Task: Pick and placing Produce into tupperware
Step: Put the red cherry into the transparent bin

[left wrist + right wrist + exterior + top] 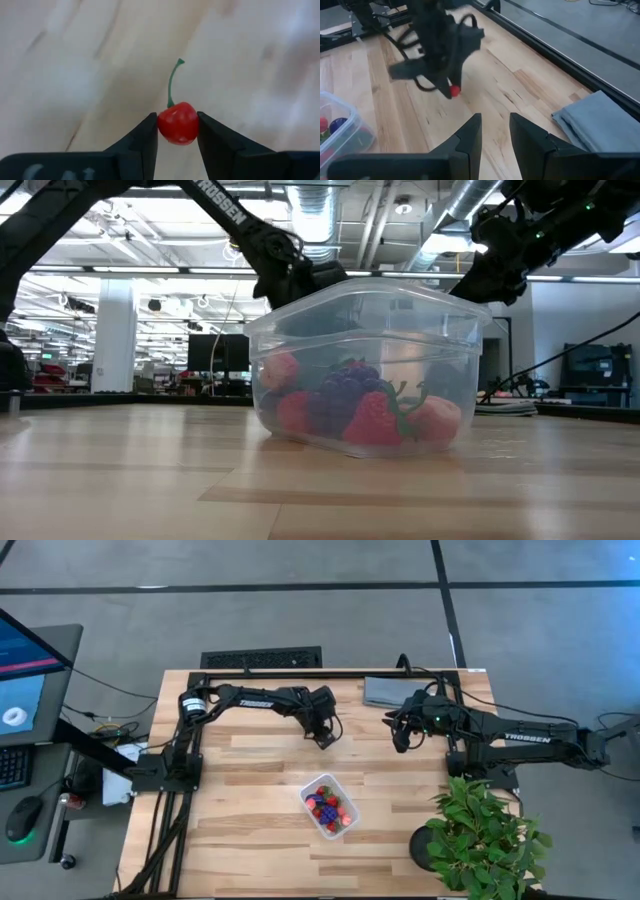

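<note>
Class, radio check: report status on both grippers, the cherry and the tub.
Left gripper shut on cherry, above table. Right gripper part open, empty, waiting near cloth. Tub holds fruit. Path clear.

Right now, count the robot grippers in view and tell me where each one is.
2. The left gripper hangs above the table beyond the tupperware, shut on a red cherry. The right gripper, part open and empty, hangs near the grey cloth.

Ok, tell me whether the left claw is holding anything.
Yes: the left claw is shut on a red cherry, stem up.
</note>
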`<state>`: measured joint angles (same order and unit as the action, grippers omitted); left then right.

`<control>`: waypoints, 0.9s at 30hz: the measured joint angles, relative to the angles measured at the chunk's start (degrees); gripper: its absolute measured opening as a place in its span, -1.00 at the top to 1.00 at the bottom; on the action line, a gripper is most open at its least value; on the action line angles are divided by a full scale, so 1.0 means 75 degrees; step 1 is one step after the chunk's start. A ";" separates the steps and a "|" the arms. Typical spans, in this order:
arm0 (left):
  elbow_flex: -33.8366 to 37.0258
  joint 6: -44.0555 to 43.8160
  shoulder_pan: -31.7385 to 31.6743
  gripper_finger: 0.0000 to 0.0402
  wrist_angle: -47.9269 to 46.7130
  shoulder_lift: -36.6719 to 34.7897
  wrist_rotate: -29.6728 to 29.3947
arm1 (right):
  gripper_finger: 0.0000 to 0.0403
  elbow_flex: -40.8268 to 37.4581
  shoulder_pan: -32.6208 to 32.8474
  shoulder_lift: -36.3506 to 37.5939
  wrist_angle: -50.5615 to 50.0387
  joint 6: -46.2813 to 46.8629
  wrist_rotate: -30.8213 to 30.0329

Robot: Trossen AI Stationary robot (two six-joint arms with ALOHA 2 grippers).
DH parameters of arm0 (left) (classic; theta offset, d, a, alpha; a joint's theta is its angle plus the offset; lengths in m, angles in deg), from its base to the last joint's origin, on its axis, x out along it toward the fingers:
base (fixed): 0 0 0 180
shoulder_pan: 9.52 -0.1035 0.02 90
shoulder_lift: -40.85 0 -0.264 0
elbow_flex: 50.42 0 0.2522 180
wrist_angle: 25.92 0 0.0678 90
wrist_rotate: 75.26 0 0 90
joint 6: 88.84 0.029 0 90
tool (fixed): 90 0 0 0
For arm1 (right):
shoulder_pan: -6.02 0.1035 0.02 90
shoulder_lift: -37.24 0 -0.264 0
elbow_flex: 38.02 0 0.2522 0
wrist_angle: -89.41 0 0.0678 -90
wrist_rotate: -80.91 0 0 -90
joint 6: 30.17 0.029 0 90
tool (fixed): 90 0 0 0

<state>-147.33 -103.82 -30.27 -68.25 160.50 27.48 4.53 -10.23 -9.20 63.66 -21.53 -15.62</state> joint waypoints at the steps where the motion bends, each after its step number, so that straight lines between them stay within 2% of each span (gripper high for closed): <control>1: 0.0000 0.0101 0.0001 0.45 0.0016 -0.0094 0.0083 | 0.39 0.0000 0.0000 0.0000 0.0003 -0.0002 0.0000; 8: -0.0012 0.0729 -0.0033 0.45 -0.0135 -0.0785 0.0171 | 0.39 0.0000 0.0000 0.0000 0.0005 0.0056 -0.0146; 18: -0.0012 0.1861 -0.0008 0.45 -0.0627 -0.1967 0.0823 | 0.39 0.0000 0.0000 0.0000 0.0025 0.0197 -0.0220; 27: -0.0015 0.3374 0.0296 0.44 -0.1340 -0.2663 0.2063 | 0.39 0.0000 0.0000 0.0000 0.0035 0.0202 -0.0361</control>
<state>-147.44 -78.51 -28.05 -78.31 140.53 42.95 4.53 -10.23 -9.20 63.92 -20.01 -18.33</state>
